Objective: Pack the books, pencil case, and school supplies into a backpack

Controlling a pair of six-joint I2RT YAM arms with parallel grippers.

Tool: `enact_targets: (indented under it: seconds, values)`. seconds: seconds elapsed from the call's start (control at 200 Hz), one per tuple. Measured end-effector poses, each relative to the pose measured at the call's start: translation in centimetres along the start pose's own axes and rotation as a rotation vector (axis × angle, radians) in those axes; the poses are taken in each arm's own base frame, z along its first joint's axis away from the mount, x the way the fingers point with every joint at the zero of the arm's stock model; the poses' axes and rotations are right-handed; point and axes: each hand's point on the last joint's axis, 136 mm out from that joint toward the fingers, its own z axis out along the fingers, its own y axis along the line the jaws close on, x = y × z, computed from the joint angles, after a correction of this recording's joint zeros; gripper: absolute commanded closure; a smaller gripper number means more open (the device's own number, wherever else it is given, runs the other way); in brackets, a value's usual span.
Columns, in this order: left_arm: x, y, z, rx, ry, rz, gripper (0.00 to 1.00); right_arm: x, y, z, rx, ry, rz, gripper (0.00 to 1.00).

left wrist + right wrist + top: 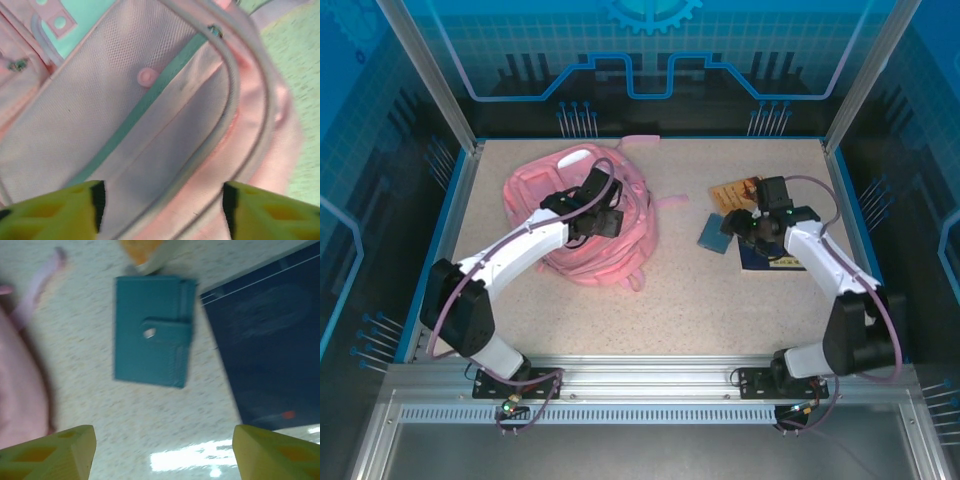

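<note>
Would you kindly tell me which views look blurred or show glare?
Right wrist view: blurred, the teal pouch soft-edged, a white glare patch on the table at the bottom; left wrist view: the backpack slightly soft, close up; top external view: sharp and evenly lit.

backpack: was soft pink woven cloth, matt, fine mesh texture | wallet: looked teal grained leather, matt, shiny snap | book: had smooth navy cover, faint sheen | table: was speckled, smooth, glossy in patches
</note>
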Motion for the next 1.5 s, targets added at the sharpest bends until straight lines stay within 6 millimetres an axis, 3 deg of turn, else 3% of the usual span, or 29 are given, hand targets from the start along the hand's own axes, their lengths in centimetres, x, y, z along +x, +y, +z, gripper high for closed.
enact_targets:
  seconds: [0.165,0.35,0.57,0.79,0.91,1.056,1.361,1.426,1.501]
  values:
    - [-0.9,-1.1,-2.2,0.095,-0.041,-0.064,0.10,-3.4,-2.4,3.3,0.081,0.036,0.038,0.29]
    - [-1.0,-1.9,-2.8,0.151,-0.043,-0.102,0.04,-5.8,-2.5,7.1,0.110,0.081,0.039,0.38]
    - [-0.9,-2.5,-2.9,0.182,-0.033,-0.124,0.02,-4.6,-3.3,9.9,0.131,0.157,0.048,0.46]
    - [-0.9,-2.9,-3.0,0.208,-0.024,-0.138,0.01,-3.3,-4.0,9.8,0.125,0.155,0.046,0.46]
    - [-0.8,-3.3,-3.0,0.230,-0.015,-0.151,0.01,-1.2,-4.4,8.9,0.102,0.170,0.047,0.46]
    - [-0.7,-4.0,-3.0,0.264,-0.003,-0.154,0.01,2.8,-4.4,7.6,0.071,0.221,0.027,0.46]
    - [1.1,-7.5,-0.9,0.330,0.082,-0.124,0.01,15.1,0.3,5.0,-0.012,0.401,-0.184,0.45]
    - [1.5,-8.6,-0.3,0.344,0.105,-0.113,0.01,16.0,0.4,4.5,-0.005,0.418,-0.200,0.43]
    - [1.9,-9.8,0.2,0.361,0.129,-0.107,0.01,15.6,0.0,3.4,0.017,0.391,-0.198,0.39]
